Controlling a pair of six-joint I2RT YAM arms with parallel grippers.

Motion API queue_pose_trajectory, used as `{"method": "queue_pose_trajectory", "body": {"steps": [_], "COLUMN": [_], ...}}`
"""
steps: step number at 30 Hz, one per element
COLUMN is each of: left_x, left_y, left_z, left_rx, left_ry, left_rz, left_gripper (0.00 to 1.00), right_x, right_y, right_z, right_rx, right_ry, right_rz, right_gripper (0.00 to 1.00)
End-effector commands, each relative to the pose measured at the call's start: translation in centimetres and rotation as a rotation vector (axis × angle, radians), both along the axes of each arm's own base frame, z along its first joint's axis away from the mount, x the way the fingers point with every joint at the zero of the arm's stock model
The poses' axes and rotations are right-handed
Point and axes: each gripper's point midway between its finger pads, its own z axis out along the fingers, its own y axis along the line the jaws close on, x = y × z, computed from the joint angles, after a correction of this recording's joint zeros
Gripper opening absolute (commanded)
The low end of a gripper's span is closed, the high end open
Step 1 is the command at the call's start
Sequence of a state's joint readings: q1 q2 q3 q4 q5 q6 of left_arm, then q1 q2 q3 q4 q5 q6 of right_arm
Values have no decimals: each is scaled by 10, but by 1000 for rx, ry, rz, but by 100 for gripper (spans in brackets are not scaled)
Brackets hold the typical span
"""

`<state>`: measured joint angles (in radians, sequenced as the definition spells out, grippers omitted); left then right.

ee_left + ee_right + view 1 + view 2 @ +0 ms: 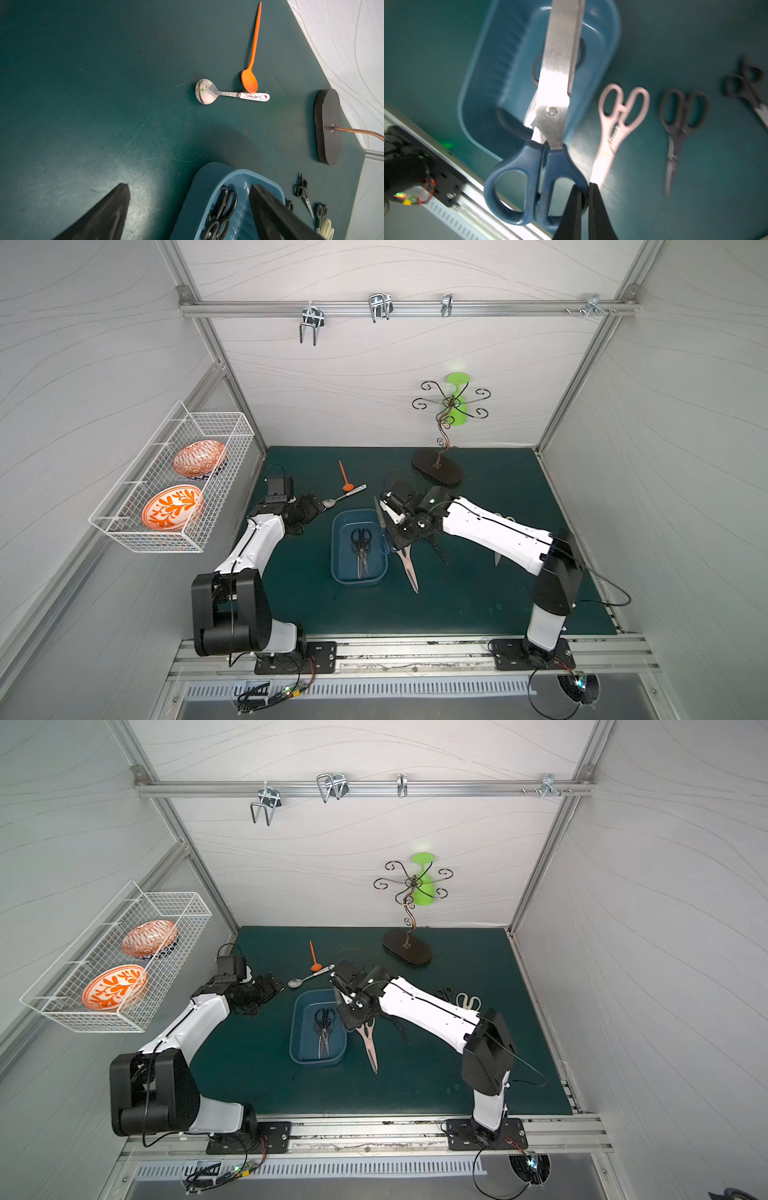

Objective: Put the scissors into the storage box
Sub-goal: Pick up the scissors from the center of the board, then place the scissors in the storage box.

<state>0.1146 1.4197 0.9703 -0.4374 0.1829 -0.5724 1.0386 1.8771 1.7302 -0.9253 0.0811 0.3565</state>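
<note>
Entry 1: dark blue plastic-handled scissors with broad steel blades (pixel 554 104). Held in the air at the right-hand side of the box, blades shut. In the right wrist view they show against the tub's opening. They are carried by one finger loop only, I judge because that thin rim is the easiest part to pinch off a flat mat.

Entry 2: right gripper (pixel 584 187). Pressed together on the rim of that handle loop, with nothing else between the jaws.

Entry 3: shallow rectangular blue plastic storage box with rounded corners (pixel 337 556). It sits mid-mat between the two arms, its long side running front to back, so a pair goes in lengthways.

Entry 4: black-handled scissors (pixel 360 545). Already flat on the box floor, handles toward the back. This is one pair, possibly two overlapped; I cannot tell.

Entry 5: pink-handled steel scissors (pixel 409 568). On the mat just beside the box's right wall, tips toward the front; likely next in line.

Entry 6: black-handled pair (pixel 681 124), further black pair (pixel 745 83), cream-white-handled pair (pixel 468 1001). On the mat to the right, well apart from the box, not yet stored.

Entry 7: left gripper (pixel 189 186). Spread wide and empty, low by the box's far-left corner; parked clear of the other arm's path, I judge.

Entry 8: steel spoon with white printed handle (pixel 228 94) and orange plastic spoon with pointed handle (pixel 252 62). They touch each other behind the box and are not meant for it
</note>
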Motion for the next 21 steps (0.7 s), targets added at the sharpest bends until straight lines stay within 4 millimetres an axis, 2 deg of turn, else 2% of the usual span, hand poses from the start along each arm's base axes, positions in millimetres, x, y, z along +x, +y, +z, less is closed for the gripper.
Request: {"method": "queue_pose_trajectory", "body": {"steps": [1,5,8,13,21], "left_x": [6,7,6,8,9], "left_y": [12,27,30,25,18], "left_z": [8,12,15,14,17], "left_rx": [26,42,53,20,-22], "left_ry": [-28,-34,-44,-47,-65], "left_rz": [26,64,74,64,55], "left_gripper": [95,94,95,95,94], "right_x": [-1,-5,-9,-10,2], "right_y": [29,51,61,61,61], "right_z": [-7,-25,-40,-68,-95], "right_rx": [11,5,-11,-81,-165], "right_ry": [10,53,78,113,110], "right_rz": [-14,-11,14,-16,-48], "right_gripper": [0,0,0,0,0]}}
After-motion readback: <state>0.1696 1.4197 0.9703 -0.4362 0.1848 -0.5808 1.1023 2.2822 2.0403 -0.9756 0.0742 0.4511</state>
